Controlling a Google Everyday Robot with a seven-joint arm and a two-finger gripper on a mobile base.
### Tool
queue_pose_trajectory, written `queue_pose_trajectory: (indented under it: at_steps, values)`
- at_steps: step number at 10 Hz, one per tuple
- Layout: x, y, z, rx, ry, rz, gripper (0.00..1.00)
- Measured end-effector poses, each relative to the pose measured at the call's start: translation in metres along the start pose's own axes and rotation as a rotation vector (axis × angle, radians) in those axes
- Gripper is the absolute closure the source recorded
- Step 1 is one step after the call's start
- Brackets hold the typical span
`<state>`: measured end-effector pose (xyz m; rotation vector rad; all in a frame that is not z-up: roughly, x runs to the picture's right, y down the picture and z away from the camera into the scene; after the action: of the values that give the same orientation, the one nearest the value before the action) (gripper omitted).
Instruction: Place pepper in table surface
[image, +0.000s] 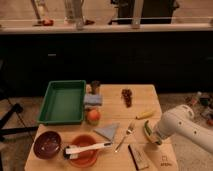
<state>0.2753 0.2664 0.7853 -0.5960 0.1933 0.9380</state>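
Observation:
The pepper is a slender dark-green curved piece standing steeply at the tip of my gripper. The gripper is shut on it and holds it low over the right front part of the light wooden table surface. I cannot tell whether the pepper's lower end touches the wood. My white arm reaches in from the right and hides the gripper's far side.
A yellow curved piece lies just behind the gripper, a fork and grey napkin to its left, a dark bar in front. Further left are a green tray, a fruit and two bowls.

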Motion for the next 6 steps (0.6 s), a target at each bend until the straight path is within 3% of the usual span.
queue_pose_trajectory:
  at_steps: [6]
  values:
    - [0.0008, -0.0003, -0.0002, 0.000, 0.000, 0.002, 0.26]
